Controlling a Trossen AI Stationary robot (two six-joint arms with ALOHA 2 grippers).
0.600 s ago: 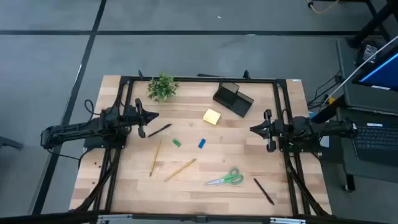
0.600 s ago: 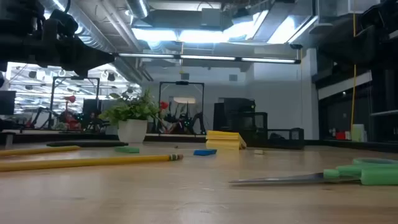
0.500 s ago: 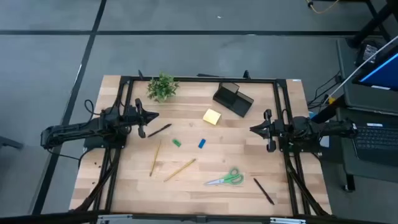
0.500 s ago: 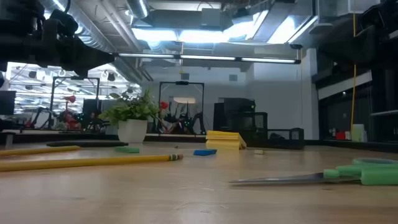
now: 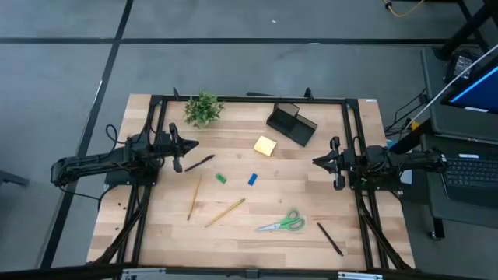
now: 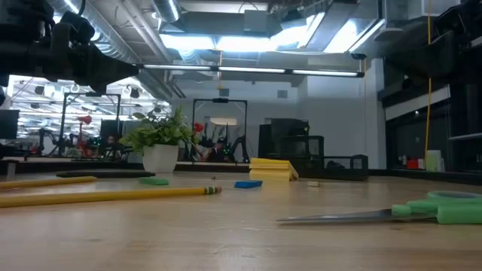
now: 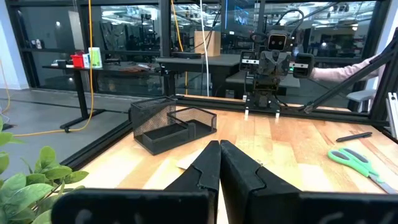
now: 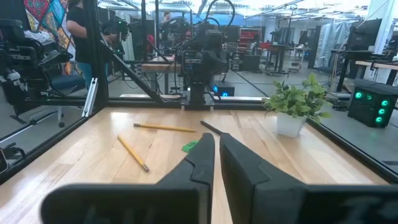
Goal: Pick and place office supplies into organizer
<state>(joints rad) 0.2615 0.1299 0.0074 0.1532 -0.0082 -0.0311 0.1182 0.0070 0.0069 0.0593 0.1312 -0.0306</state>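
Wooden surface (image 5: pixel 249 225) with supplies scattered and nothing yet stowed: the organizer (image 5: pixel 291 124) stands at the far edge, the yellow sticky-note pad (image 5: pixel 265 145) just beside it. Left gripper (image 5: pixel 189 145) and right gripper (image 5: pixel 317 161) are held closed and empty at opposite sides. The jaws should be widened before descent, and the nearest item taken first.

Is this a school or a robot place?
Probably a robot lab: two robot arms sit at a wooden table, with more metal-framed workbenches and glowing equipment in the big room behind.
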